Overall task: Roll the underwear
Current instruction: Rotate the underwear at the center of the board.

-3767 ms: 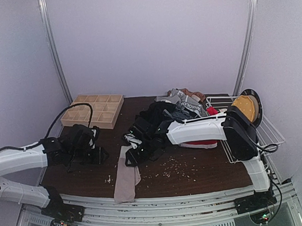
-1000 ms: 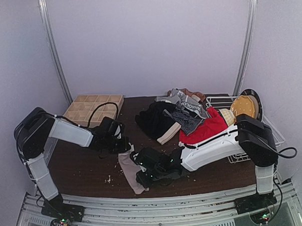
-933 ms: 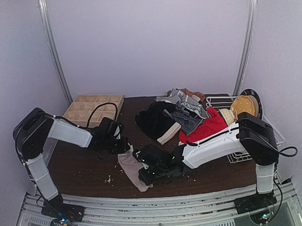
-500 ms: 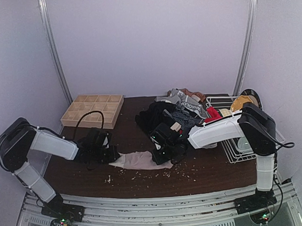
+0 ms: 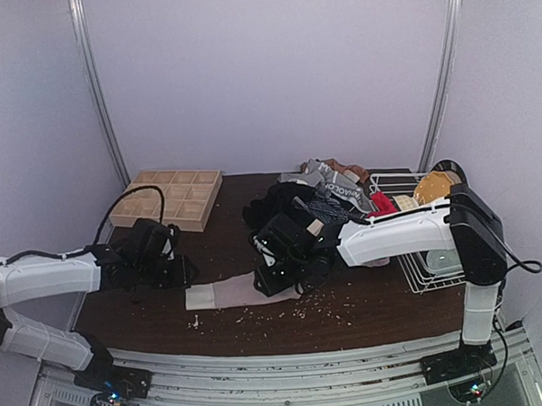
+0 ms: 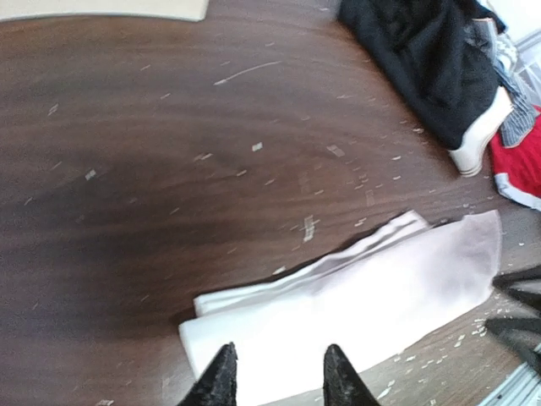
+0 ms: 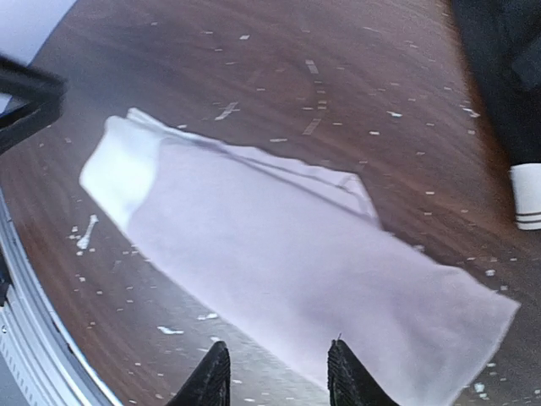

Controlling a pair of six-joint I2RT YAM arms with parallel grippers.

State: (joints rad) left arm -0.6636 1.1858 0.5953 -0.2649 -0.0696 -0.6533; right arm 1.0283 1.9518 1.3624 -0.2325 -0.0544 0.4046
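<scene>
A pale pink-beige underwear [image 5: 232, 293] lies flat in a long folded strip on the dark table, running left to right. My left gripper [image 5: 184, 275] hovers at its left end, open, the cloth [image 6: 363, 292] under its tips. My right gripper [image 5: 274, 282] stands at the strip's right end, open over the cloth [image 7: 279, 254], nothing pinched. More underwear [image 5: 320, 199] is heaped at the back: black, grey-striped and a red one [image 6: 520, 165].
A wooden grid tray [image 5: 167, 197] sits at the back left. A white wire rack [image 5: 449, 258] with a yellow-orange thing [image 5: 430, 189] stands at the right edge. Pale crumbs are scattered over the table [image 5: 348, 312].
The pale underwear, held slanting near the front edge a second ago, now lies spread flat across the table. Both grippers have let go and opened, and the left arm has dropped low.
</scene>
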